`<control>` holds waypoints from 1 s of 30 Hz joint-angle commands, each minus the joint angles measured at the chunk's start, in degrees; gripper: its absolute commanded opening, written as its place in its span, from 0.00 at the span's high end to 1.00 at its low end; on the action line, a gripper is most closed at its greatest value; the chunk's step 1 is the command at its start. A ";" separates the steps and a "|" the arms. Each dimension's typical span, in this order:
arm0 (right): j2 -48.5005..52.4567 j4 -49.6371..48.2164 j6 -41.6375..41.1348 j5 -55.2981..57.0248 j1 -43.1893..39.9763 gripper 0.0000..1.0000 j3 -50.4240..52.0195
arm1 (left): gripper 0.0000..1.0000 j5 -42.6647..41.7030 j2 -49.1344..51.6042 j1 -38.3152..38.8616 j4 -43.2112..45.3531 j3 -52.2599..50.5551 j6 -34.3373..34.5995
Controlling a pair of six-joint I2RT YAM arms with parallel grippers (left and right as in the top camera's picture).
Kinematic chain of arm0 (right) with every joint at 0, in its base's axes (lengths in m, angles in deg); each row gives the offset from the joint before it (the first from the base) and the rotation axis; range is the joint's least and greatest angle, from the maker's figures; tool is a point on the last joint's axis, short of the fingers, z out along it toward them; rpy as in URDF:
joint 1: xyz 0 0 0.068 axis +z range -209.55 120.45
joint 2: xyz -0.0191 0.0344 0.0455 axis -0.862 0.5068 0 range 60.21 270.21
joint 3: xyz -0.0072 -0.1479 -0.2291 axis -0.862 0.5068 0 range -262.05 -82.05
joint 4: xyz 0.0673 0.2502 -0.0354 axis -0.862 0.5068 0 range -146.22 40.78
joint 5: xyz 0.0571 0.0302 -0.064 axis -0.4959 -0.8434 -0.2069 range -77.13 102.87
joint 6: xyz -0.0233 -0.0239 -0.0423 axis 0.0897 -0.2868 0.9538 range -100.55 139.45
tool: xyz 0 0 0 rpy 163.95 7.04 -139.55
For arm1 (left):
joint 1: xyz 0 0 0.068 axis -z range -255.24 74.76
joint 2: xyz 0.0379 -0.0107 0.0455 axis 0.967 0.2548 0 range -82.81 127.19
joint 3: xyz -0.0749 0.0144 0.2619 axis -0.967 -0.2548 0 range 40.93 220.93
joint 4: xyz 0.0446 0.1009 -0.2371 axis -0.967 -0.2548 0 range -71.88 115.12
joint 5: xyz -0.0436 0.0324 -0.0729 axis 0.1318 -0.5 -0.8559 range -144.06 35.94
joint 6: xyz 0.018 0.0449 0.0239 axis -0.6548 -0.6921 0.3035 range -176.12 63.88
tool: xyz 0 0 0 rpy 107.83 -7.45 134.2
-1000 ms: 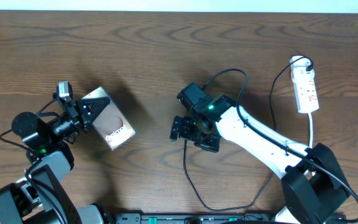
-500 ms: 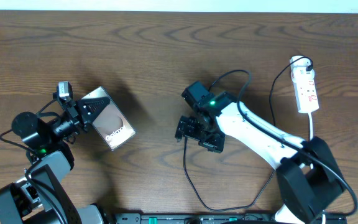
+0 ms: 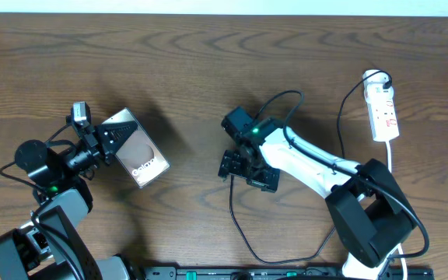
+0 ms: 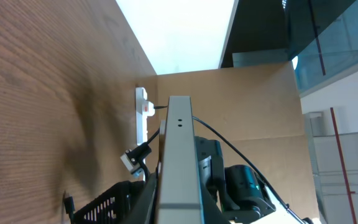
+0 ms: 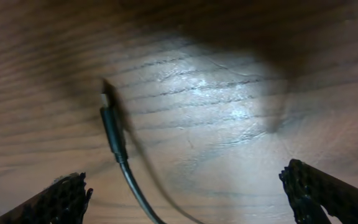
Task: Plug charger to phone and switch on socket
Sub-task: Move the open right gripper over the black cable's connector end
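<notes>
The phone (image 3: 140,152), a silvery glossy slab with white lettering, is held tilted off the table in my left gripper (image 3: 107,143), which is shut on its left edge. In the left wrist view the phone (image 4: 179,149) shows edge-on between the jaws of that gripper (image 4: 179,208). The charger cable's plug tip (image 5: 107,102) lies on the wood below my open right gripper (image 5: 197,199), nearer the left finger. In the overhead view the right gripper (image 3: 246,172) hovers over the cable (image 3: 239,229). The white socket strip (image 3: 383,109) lies at the far right.
The black cable loops along the table's front edge (image 3: 286,260) and runs back up toward the strip, where a black lead enters its far end (image 3: 383,78). The strip's white cord (image 3: 390,162) trails toward the front. The strip also shows in the left wrist view (image 4: 142,118).
The right arm has shifted its pose a little and its gripper has stayed over the cable's end, open. The left arm and the phone have not moved.
</notes>
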 commanded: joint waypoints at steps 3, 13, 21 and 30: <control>0.13 1.18 -0.39 5.18 0.55 0.01 -0.79 | 0.93 -0.11 -0.70 -0.37 0.68 0.90 -1.14; 0.28 2.27 -0.39 6.32 0.66 0.01 -0.76 | 0.93 -0.35 -0.70 -0.37 0.68 0.90 -1.14; 0.37 -1.42 -0.33 3.85 2.10 0.01 -0.76 | 0.92 -0.31 -0.70 -0.37 0.68 0.90 -1.14; 0.44 -1.49 -0.74 5.11 2.82 0.01 -0.76 | 0.93 -0.33 -0.70 -0.37 0.68 0.90 -1.14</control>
